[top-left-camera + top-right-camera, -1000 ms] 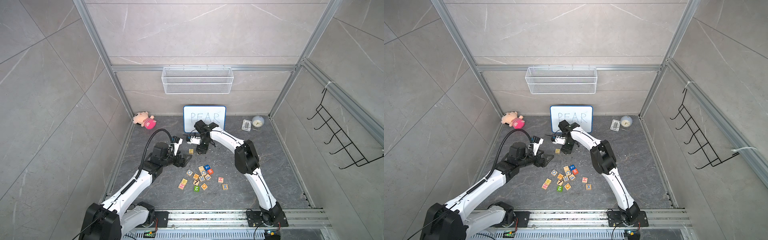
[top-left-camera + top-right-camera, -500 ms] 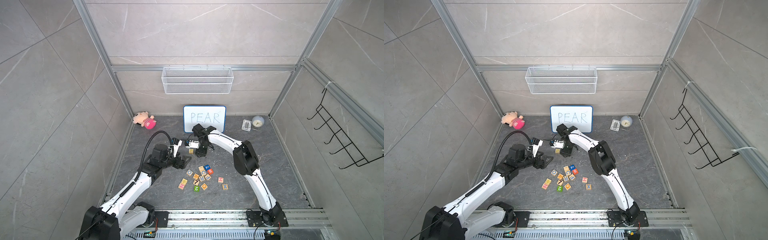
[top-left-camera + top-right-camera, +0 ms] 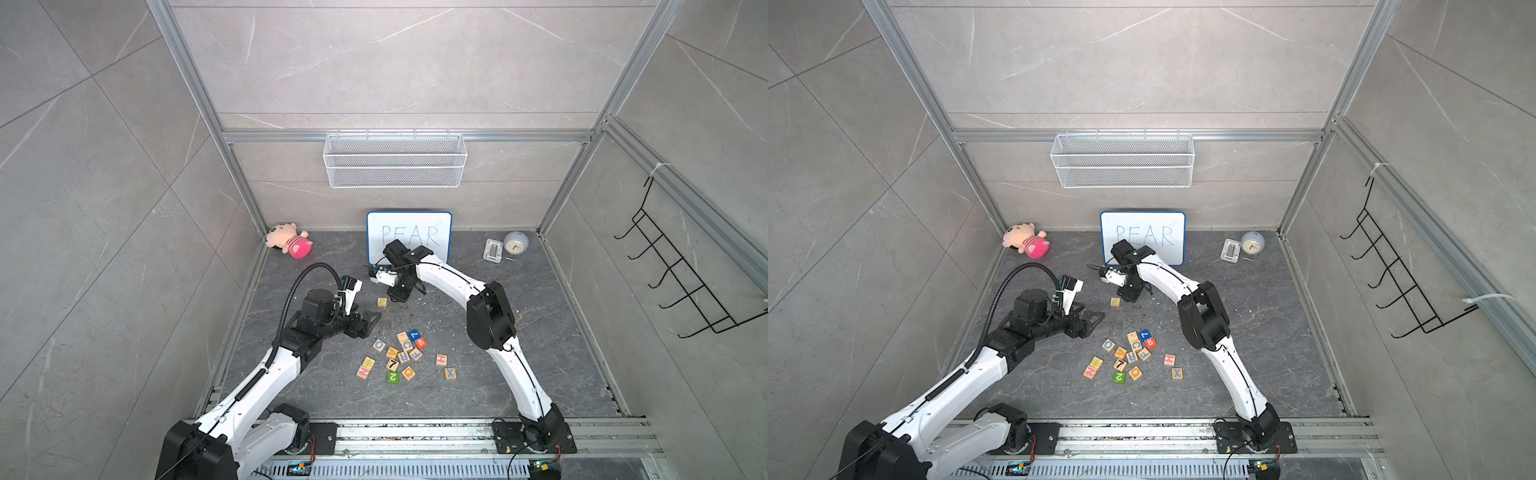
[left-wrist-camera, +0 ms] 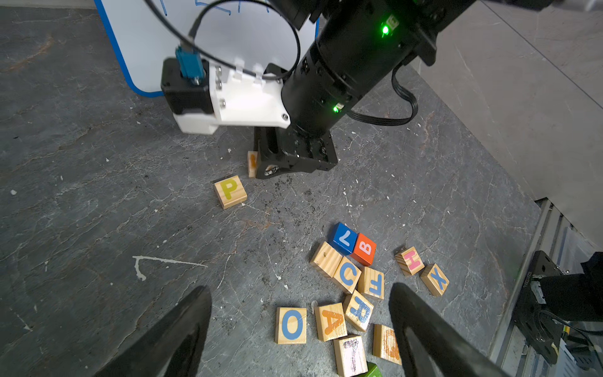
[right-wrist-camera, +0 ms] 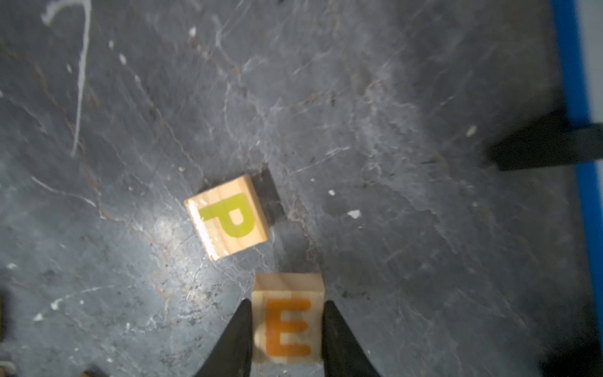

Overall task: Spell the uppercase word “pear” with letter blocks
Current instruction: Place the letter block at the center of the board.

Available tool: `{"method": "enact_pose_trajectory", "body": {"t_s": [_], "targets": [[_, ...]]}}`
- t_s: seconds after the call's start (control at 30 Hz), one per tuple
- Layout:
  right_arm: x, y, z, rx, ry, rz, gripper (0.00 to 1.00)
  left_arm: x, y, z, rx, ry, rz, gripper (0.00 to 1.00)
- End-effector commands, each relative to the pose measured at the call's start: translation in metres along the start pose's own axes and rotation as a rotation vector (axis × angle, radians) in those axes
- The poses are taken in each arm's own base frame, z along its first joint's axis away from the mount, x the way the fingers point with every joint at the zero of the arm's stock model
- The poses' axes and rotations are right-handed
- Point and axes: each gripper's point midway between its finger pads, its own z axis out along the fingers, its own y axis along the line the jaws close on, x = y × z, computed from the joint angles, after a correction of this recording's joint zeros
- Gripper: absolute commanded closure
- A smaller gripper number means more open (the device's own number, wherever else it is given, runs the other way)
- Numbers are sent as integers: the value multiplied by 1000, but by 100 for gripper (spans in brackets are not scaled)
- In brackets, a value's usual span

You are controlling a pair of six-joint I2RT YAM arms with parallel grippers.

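Note:
The yellow P block [image 3: 382, 302] [image 5: 228, 217] lies alone on the dark floor in front of the whiteboard. Just beside it my right gripper [image 3: 397, 297] [image 5: 287, 305] points down, shut on the orange E block [image 5: 287, 326], one finger on each side. The E block [image 4: 252, 163] is low at the floor, mostly hidden by the gripper in the left wrist view. The orange A block [image 4: 330, 321] and the blue R block [image 4: 358, 310] lie side by side in the loose pile. My left gripper [image 3: 372, 322] [image 4: 300, 287] hangs open off the pile's back-left side, holding nothing.
Other cubes (O, C, F, 7, B, H [image 4: 409, 261], X, green 2 [image 3: 392, 377]) crowd round A and R. The blue-framed whiteboard [image 3: 409, 232] leans on the back wall, with a plush toy [image 3: 289, 243] to its left and a clock [image 3: 516, 243] to its right.
My right gripper's jaws have closed onto the E block, and the wrist has shifted slightly toward the P block. The left arm has hardly moved.

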Motion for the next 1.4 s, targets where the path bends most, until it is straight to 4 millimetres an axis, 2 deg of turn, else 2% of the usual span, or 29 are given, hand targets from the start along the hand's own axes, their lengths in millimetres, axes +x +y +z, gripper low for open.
{"method": "enact_pose_trajectory", "body": {"t_s": [0.0, 0.17, 0.27, 0.43, 0.77, 1.0, 1.37], "targets": [[-9, -4, -16, 7, -38, 296, 67, -10, -2, -6, -12, -38, 26, 12], [-1, -8, -29, 54, -39, 599, 68, -12, -1, -7, -25, -38, 37, 13], [4, 6, -28, 41, -50, 754, 68, -13, 2, -8, -41, -37, 41, 13], [17, 8, -22, 94, -54, 907, 69, -14, 4, -7, -54, -49, 46, 13], [22, 6, -9, 222, 14, 964, 69, -7, 6, -5, -55, -38, 24, 14], [21, 11, 4, 249, 42, 957, 69, -2, 7, -9, -66, -36, 23, 14], [25, 13, 13, 252, 75, 958, 68, 1, 7, -10, -70, -36, 26, 14]]}}
